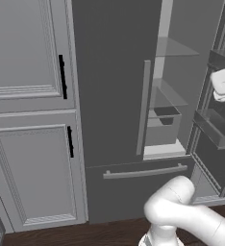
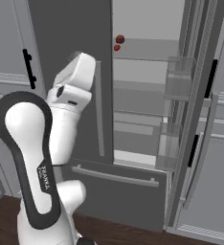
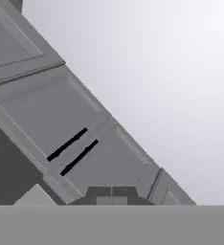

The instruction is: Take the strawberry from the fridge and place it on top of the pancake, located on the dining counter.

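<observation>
The gripper is closed: its fingertips meet at the bottom centre of the hand view, which looks at panelled cabinets (image 3: 61,119) with black handles (image 3: 66,144). The strawberry (image 2: 117,48) sits on an upper shelf of the open fridge (image 2: 147,95), at 7 o'clock from a larger dark red fruit (image 2: 120,39).

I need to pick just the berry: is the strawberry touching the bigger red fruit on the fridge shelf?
Cannot tell. In the right base view the strawberry sits just below and left of the larger red fruit in the fridge; both are too small to show contact or gap.
</observation>
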Controlling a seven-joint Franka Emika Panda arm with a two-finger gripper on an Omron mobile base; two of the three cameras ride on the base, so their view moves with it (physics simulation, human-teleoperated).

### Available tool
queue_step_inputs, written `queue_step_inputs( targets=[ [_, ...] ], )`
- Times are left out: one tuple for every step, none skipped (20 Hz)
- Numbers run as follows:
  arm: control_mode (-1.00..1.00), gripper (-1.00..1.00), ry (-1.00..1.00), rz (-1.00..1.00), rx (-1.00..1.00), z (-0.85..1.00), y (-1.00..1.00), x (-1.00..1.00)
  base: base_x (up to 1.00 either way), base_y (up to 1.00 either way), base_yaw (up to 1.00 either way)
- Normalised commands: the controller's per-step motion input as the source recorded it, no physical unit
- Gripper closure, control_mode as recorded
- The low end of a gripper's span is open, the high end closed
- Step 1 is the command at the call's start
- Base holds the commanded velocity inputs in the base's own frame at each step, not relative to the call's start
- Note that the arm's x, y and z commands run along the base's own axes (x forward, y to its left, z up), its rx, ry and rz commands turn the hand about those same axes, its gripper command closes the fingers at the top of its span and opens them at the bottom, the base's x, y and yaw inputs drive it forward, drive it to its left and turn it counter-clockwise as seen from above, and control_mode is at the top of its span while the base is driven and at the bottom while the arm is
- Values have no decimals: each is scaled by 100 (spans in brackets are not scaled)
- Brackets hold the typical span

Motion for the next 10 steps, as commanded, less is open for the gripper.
queue_step_inputs(
  targets=[
    [-100, 100, -30, -56, -89, 0, 0, -9, 0, 0, 0],
    [-100, 100, -30, -58, -90, 0, 0, 0, 0, 0, 0],
    [-100, 100, -30, -59, -89, 0, 0, 0, 0, 0, 0],
    [-100, 100, -27, -61, -88, 0, 0, 0, 0, 0, 0],
    [-100, 100, -25, -63, -89, 0, 0, 0, 0, 0, 0],
    [-100, 100, -20, -65, -87, 0, 0, 0, 0, 0, 0],
    [-100, 100, -14, -67, -85, 0, 0, 0, 0, 0, 0],
    [-100, 100, -3, -68, -79, 0, 0, 0, 0, 0, 0],
    [-100, 100, 7, -69, -66, 0, 0, 0, 0, 0, 0],
    [-100, 100, 29, -67, -58, 0, 0, 1, 0, 0, 0]
  ],
)
